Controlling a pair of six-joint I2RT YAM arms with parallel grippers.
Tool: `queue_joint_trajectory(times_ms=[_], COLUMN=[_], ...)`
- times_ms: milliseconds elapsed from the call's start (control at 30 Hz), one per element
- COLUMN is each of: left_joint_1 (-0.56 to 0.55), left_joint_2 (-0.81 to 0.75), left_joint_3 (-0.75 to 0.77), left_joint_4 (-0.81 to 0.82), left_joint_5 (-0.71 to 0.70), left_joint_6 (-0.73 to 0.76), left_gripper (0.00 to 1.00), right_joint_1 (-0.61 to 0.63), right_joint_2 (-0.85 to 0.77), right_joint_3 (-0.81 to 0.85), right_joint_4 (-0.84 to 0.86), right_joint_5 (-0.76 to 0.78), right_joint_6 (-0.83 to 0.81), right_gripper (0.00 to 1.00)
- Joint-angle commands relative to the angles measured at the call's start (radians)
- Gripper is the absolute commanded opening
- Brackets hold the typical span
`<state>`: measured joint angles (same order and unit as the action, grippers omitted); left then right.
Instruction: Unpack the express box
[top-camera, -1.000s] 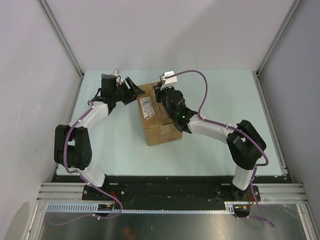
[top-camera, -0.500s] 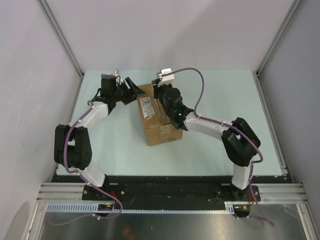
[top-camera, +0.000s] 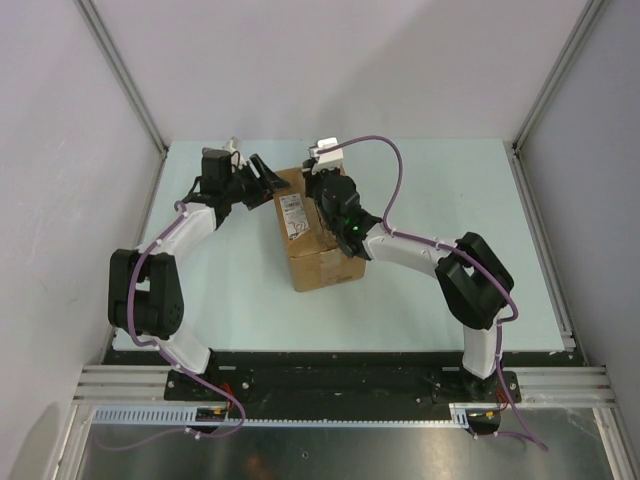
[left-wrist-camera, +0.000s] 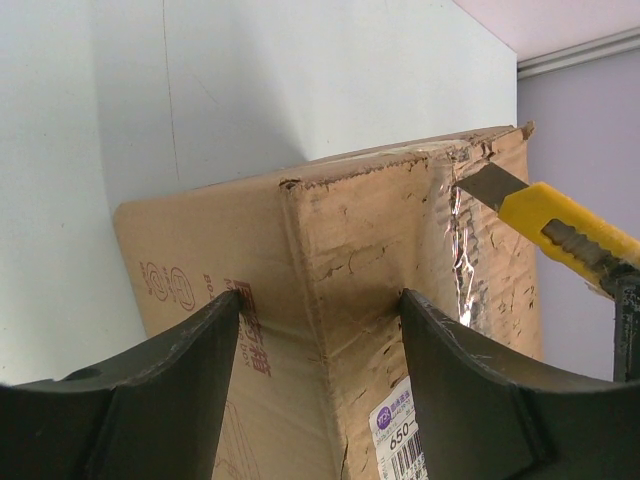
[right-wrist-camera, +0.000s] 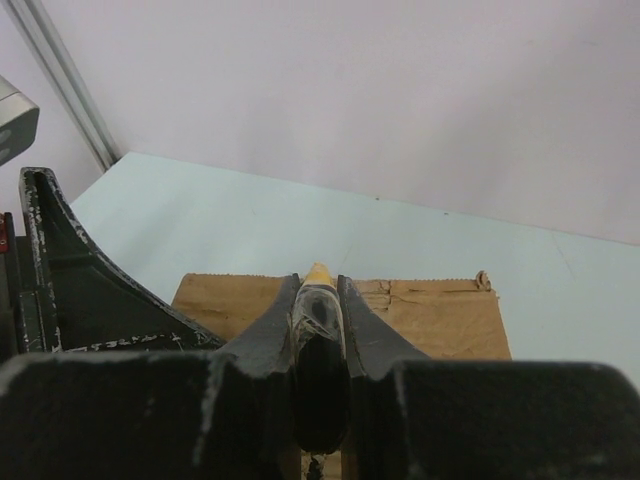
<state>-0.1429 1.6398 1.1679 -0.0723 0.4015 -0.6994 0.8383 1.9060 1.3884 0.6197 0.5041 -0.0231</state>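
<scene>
the express box (top-camera: 318, 262) stands on the pale green bench (top-camera: 440, 190), a little toward 10 o'clock from the bench's middle in the top view. it is turned slightly askew, and its top flaps lie down flat. a white barcode label (top-camera: 294, 215) lies on its top, toward the box's 9 o'clock side.

the left arm (top-camera: 185, 230) reaches in from 8 o'clock and ends at the box's 10 o'clock corner. its jaws stand wide apart. in the left wrist view the two dark fingers (left-wrist-camera: 150, 400) bracket the top edge of the box's 9 o'clock side near that corner, one on each side of it. they grip nothing, and whether they touch the cardboard cannot be told. the cardboard at this corner is creased and scuffed. a strip of shiny clear tape (left-wrist-camera: 462, 250) runs along the top seam.

the right arm (top-camera: 420, 255) comes in from 4 o'clock and bends over the box top. a purple cable (top-camera: 385, 165) loops above it. its jaws are nearly closed, pinching the dark handle of a yellow utility knife (left-wrist-camera: 560, 225). the knife's grey blade (left-wrist-camera: 490, 183) is extended and points at the taped seam near the far 12 o'clock edge of the top. the tip is just beside the tape, and contact cannot be told. in the right wrist view only a yellow sliver of the knife shows between the jaws, with the box top beyond it.
</scene>
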Motion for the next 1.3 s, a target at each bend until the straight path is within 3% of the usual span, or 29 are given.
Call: queue_joint_trajectory(times_ms=[0, 1267], left_joint_1=[0.009, 0.012], left_joint_2=[0.018, 0.020], left_joint_3=[-0.002, -0.004], left_joint_4=[-0.066, -0.066], left_joint_5=[0.003, 0.010], left_joint_6=[0.049, 0.034], left_gripper=[0.67, 0.68], right_joint_1=[-0.005, -0.008], right_joint_2=[-0.010, -0.005], right_joint_3=[0.047, 0.047], right_joint_4=[0.058, -0.080], right_joint_5=[0.030, 0.036], right_joint_6=[-0.021, 0.100], right_gripper=[0.00, 0.00])
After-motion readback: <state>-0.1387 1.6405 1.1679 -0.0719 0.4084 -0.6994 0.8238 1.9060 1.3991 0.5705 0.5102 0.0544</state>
